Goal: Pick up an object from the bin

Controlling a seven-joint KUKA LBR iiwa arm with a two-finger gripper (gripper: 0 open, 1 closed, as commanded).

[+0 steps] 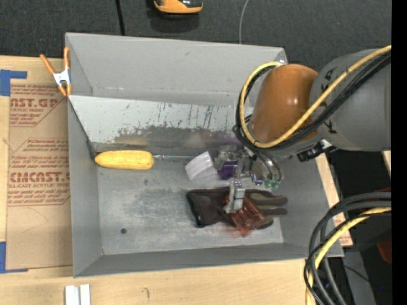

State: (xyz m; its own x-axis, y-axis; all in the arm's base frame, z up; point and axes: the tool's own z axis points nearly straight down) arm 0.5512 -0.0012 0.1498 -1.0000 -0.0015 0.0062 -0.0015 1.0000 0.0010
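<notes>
1. Claw (238,199) is down low over the floor of the bin (146,218), toward the 3 o'clock side. Honestly can't tell if it's open or closed from this angle. It sits right on top of a dark clump and the two blend together.
2. The thing it's over is a dark brown floppy piece (205,208), lying flat on the floor and touching the claw at its 8 o'clock. Nothing looks lifted, so I'd call it not picked yet.
3. Tucked against that, at the claw's 5 o'clock, is a reddish-brown piece (249,220). The two overlap, and I can't say which one sits on top.
4. At the claw's 11 o'clock there's a small purple thing (226,165), with a white lumpy thing (201,165) just beside it on the 9 o'clock side.
5. Way off at the bin's 9 o'clock, well apart from everything else, is a yellow cob-shaped thing (124,160) up against the back slope.
6. Progress, my guess: the approach looks done, since the claw is down at the clump. What's left is getting a firm hold and lifting clear. Main risk I see is grabbing both overlapping pieces at once.
</notes>
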